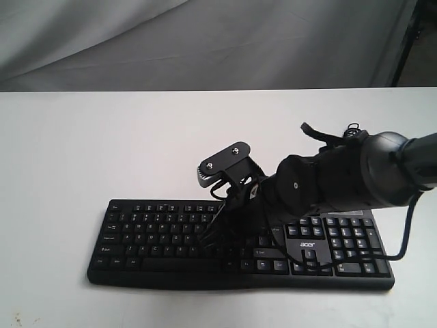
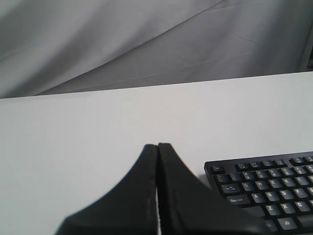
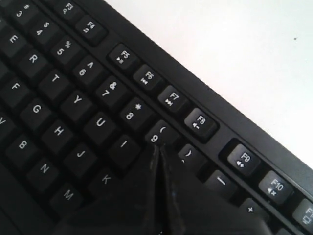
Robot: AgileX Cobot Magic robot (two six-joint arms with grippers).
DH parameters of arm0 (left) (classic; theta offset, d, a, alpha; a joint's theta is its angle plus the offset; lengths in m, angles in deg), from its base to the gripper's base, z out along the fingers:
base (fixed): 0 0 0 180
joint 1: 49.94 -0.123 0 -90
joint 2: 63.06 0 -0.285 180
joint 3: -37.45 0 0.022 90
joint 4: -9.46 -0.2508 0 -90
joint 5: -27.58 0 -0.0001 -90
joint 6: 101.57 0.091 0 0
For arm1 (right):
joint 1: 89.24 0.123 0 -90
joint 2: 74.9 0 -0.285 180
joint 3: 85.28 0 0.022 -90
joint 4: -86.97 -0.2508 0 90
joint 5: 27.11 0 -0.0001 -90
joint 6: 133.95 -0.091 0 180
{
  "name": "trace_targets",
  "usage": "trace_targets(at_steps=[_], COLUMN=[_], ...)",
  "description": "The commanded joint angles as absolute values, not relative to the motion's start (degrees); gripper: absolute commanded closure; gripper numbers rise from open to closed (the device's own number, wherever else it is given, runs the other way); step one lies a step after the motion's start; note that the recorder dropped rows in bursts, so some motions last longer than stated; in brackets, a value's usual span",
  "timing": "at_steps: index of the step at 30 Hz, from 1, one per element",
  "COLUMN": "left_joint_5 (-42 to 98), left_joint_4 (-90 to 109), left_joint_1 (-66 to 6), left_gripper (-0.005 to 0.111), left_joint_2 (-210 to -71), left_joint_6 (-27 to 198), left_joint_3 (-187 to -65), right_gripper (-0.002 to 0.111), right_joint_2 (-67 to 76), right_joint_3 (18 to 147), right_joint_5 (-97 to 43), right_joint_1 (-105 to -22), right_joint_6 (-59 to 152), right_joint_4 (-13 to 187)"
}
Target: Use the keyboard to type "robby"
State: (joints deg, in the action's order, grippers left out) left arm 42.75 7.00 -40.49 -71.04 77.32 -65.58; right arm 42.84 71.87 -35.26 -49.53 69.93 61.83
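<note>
The black keyboard (image 1: 157,232) with the white "acer" logo lies near the front of the white table. My right gripper (image 1: 205,240) reaches across it from the right, fingers pressed together and empty, tips down at the letter keys in the middle. In the right wrist view the right gripper (image 3: 157,147) ends just below the 9 key (image 3: 155,138), between I and the bracket key; the key under the tip is hidden. My left gripper (image 2: 157,145) is shut and empty over bare table, left of the keyboard's (image 2: 264,186) Esc corner. It does not show in the exterior view.
The white table (image 1: 102,143) stretches left of and behind the keyboard, ending at a grey cloth backdrop (image 1: 205,41). A dark cable (image 1: 407,229) hangs from the right arm over the keyboard's number pad end.
</note>
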Motion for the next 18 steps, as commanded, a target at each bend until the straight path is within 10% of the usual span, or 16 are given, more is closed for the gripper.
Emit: trace_targets(at_steps=[1,18], left_joint_5=[42.34,42.34], left_joint_4=[6.73,6.73], left_joint_1=[-40.13,-40.13], left_gripper=[0.107,0.107], left_joint_2=[-70.85,-70.85], left_joint_6=[77.16,77.16], left_joint_3=[-65.34,-65.34], right_gripper=[0.108,0.108], right_joint_2=[41.23,39.36], right_joint_3=[71.64,77.54], right_joint_5=[-35.94,-41.51], right_joint_1=[-49.79,-42.47], right_joint_6=[69.89,68.47], right_joint_4=[62.35,63.55])
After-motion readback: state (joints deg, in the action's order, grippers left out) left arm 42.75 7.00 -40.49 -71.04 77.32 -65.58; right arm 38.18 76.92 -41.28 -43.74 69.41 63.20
